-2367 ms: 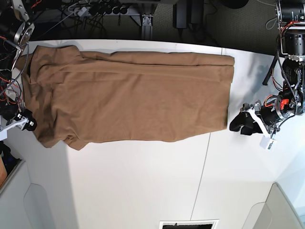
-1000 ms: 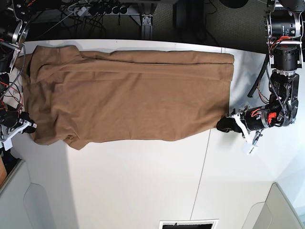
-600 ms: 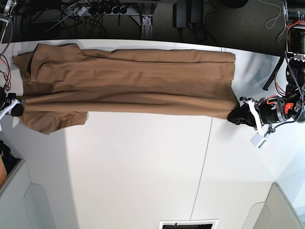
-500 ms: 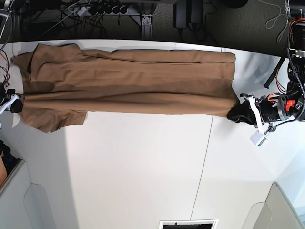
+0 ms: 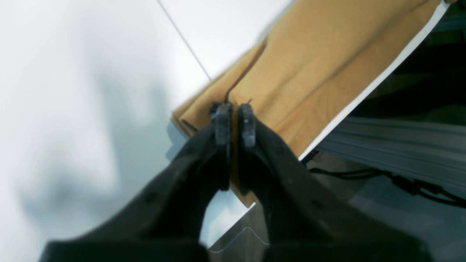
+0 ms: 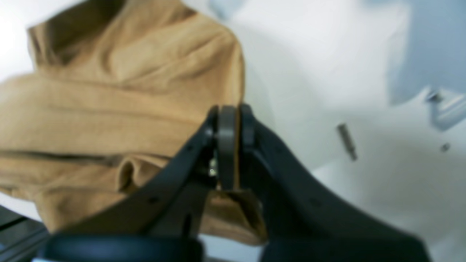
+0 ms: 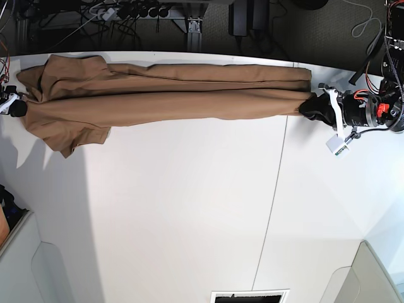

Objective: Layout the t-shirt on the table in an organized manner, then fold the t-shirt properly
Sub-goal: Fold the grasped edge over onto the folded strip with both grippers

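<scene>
The tan-brown t-shirt (image 7: 170, 95) lies stretched in a long narrow band along the far edge of the white table (image 7: 189, 208). My left gripper (image 7: 309, 106) is shut on the shirt's hem corner at the right end; in the left wrist view the left gripper (image 5: 234, 120) pinches a fold of the t-shirt (image 5: 309, 69). My right gripper (image 7: 19, 107) is shut on the shirt's edge at the left end, by the sleeve; in the right wrist view the right gripper (image 6: 229, 127) holds bunched t-shirt cloth (image 6: 120, 94). The neck label is hidden.
A thin dark seam (image 7: 273, 208) crosses the table right of centre. Cables and dark equipment (image 7: 132, 16) lie beyond the far edge. Grey panels (image 7: 372, 278) stand at the near corners. A dark slot (image 7: 249, 297) sits at the near edge.
Both grippers closed on the shirt's near edge and carried it toward the far side of the table. The shirt went from a wide spread sheet to a narrow folded band.
</scene>
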`<move>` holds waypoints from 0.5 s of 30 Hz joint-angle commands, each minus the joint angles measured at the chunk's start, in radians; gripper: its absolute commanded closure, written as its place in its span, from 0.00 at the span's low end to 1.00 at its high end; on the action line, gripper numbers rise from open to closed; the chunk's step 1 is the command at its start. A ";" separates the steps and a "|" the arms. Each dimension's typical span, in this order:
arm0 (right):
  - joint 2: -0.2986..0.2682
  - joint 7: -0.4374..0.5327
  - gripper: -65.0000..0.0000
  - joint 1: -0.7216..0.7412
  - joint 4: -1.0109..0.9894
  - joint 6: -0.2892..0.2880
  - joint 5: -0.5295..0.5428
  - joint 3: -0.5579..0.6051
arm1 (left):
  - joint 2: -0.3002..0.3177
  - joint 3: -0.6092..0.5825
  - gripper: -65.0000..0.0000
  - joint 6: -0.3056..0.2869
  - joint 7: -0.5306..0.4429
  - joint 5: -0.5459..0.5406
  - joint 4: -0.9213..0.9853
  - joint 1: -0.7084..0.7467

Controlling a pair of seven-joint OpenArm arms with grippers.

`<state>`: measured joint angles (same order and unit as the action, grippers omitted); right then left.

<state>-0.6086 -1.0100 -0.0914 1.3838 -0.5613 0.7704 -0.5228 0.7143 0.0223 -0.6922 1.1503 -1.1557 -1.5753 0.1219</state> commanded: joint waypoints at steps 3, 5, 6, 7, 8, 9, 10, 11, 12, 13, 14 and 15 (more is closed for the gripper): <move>-0.020 0.011 0.70 0.011 0.015 -0.003 0.016 -0.012 | 0.020 0.010 0.77 -0.006 -0.022 -0.015 -0.015 -0.016; -0.021 0.016 0.52 0.015 0.015 -0.003 0.016 -0.012 | 0.020 0.010 0.59 -0.006 -0.024 -0.014 -0.015 -0.016; -0.023 0.024 0.50 0.017 0.015 -0.003 0.022 -0.012 | 0.020 0.010 0.54 -0.006 -0.024 -0.014 -0.015 -0.016; -0.025 0.036 0.50 0.020 0.017 -0.003 0.032 -0.013 | 0.020 0.010 0.53 -0.006 -0.024 -0.014 -0.015 -0.017; -0.026 0.050 0.50 0.025 0.021 -0.003 0.042 -0.015 | 0.020 0.010 0.53 -0.006 -0.025 -0.014 -0.015 -0.017; -0.024 0.061 0.50 0.035 0.026 -0.003 0.042 -0.019 | 0.020 0.010 0.53 -0.006 -0.026 -0.014 -0.015 -0.017; -0.025 0.071 0.50 0.048 0.030 -0.003 0.041 -0.021 | 0.020 0.010 0.53 -0.006 -0.027 -0.015 -0.015 -0.017; -0.025 0.078 0.50 0.066 0.031 -0.003 0.041 -0.021 | 0.020 0.010 0.53 -0.006 -0.027 -0.014 -0.015 -0.017; -0.022 0.079 0.50 0.086 0.030 -0.003 0.041 -0.021 | 0.020 0.010 0.53 -0.006 -0.028 -0.015 -0.015 -0.017; -0.017 0.080 0.50 0.107 0.030 -0.003 0.041 -0.021 | 0.020 0.010 0.53 -0.006 -0.028 -0.015 -0.015 -0.017; -0.008 0.080 0.50 0.128 0.030 -0.004 0.039 -0.020 | 0.020 0.010 0.53 -0.006 -0.031 -0.015 -0.015 -0.017; 0.001 0.080 0.50 0.145 0.030 -0.004 0.034 -0.019 | 0.019 0.010 0.53 -0.006 -0.033 -0.015 -0.015 -0.017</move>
<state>-0.5892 -0.9451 0.0437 1.3991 -0.5606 0.7925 -0.5346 0.7143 0.0223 -0.6922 1.1366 -1.1522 -1.5757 0.1188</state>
